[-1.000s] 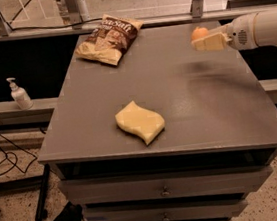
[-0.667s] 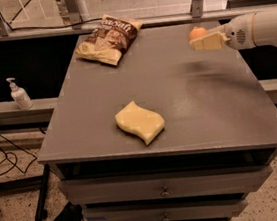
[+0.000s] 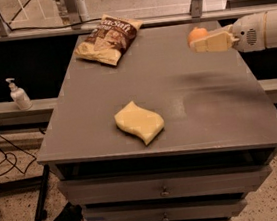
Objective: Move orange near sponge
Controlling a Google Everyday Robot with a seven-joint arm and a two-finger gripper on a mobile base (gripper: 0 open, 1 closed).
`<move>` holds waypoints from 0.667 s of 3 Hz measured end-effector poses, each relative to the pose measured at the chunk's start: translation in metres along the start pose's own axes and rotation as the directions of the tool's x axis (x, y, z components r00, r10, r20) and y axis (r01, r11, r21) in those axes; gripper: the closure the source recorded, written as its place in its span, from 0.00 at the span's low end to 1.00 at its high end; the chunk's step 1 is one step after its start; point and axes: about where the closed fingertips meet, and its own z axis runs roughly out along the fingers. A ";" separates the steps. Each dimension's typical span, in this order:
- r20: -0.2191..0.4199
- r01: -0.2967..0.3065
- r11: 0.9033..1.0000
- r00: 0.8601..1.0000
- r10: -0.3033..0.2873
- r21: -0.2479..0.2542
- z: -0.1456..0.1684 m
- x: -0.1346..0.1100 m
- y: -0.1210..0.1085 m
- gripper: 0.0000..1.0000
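The orange (image 3: 196,33) is small and round and sits at the tips of my gripper (image 3: 201,41), held above the right back part of the grey table (image 3: 189,111). The gripper's cream fingers (image 3: 216,42) reach in from the right on a white arm and are shut on the orange. The pale yellow wavy-edged sponge (image 3: 139,122) lies flat on the table near the front middle, well to the left of and nearer than the gripper. A blurred shadow of the arm falls on the table below it.
A brown and cream crisp bag (image 3: 107,38) lies at the table's back left. A soap dispenser bottle (image 3: 19,95) stands on a ledge to the left. Drawers (image 3: 163,190) sit below the tabletop. Metal rails run along the back. Cables lie on the floor at left.
The gripper with the orange has shifted slightly left, in over the table. The sponge and the crisp bag have not moved.
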 end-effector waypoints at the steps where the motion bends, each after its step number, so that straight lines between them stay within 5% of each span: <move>1: 0.001 -0.007 0.998 1.000 0.007 -0.068 -0.021 0.003 0.040 1.00; 2: -0.026 -0.027 0.992 0.999 0.024 -0.124 -0.038 0.031 0.079 1.00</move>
